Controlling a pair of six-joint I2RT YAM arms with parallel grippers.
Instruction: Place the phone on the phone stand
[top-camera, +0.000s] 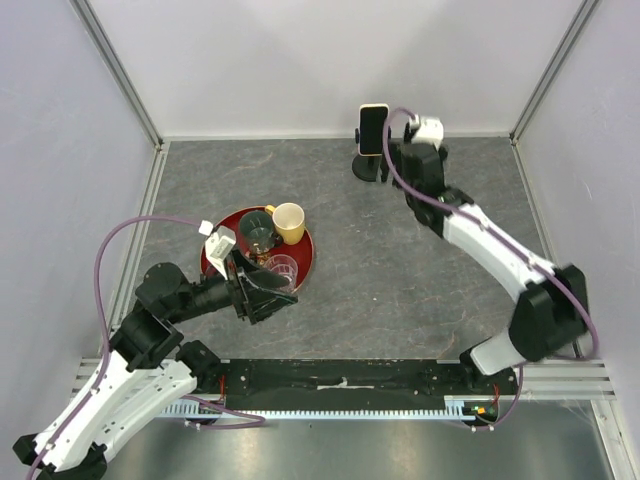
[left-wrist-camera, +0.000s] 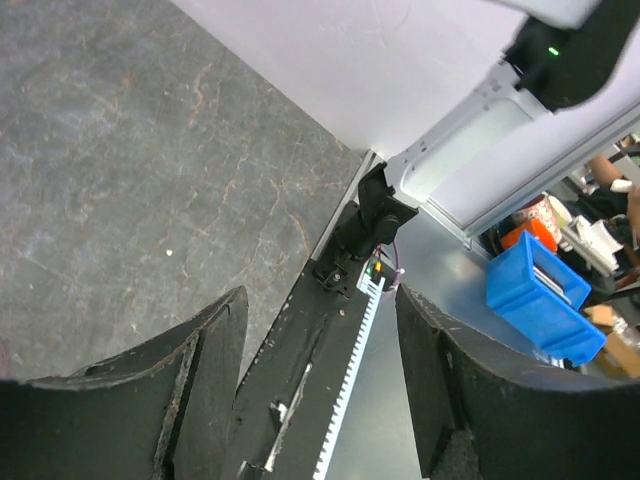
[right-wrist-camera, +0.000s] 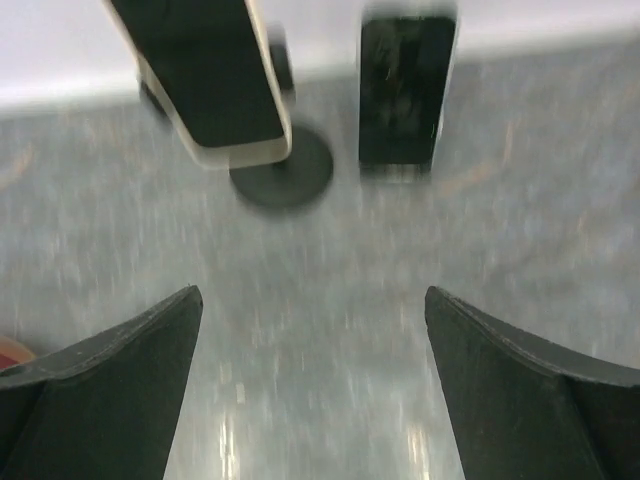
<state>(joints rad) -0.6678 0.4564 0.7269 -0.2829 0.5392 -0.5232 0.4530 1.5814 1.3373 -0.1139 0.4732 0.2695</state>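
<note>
The phone (top-camera: 373, 128), with a black screen and a pale cream rim, stands upright on the black phone stand (top-camera: 367, 168) at the back of the table by the wall. In the right wrist view the phone (right-wrist-camera: 210, 80) leans over the stand's round base (right-wrist-camera: 285, 175), ahead and to the left. My right gripper (top-camera: 397, 158) is just right of the stand; its fingers (right-wrist-camera: 312, 295) are wide apart, empty and clear of the phone. My left gripper (top-camera: 268, 292) is open and empty at the near edge of a red tray; its view (left-wrist-camera: 320, 295) shows the arm rail.
A smaller black slab (right-wrist-camera: 405, 90) stands upright by the wall, right of the stand. The red tray (top-camera: 207, 255) at left holds a yellow cup (top-camera: 289, 222), a dark green cup (top-camera: 255, 230) and a clear glass (top-camera: 284, 268). White walls enclose the table.
</note>
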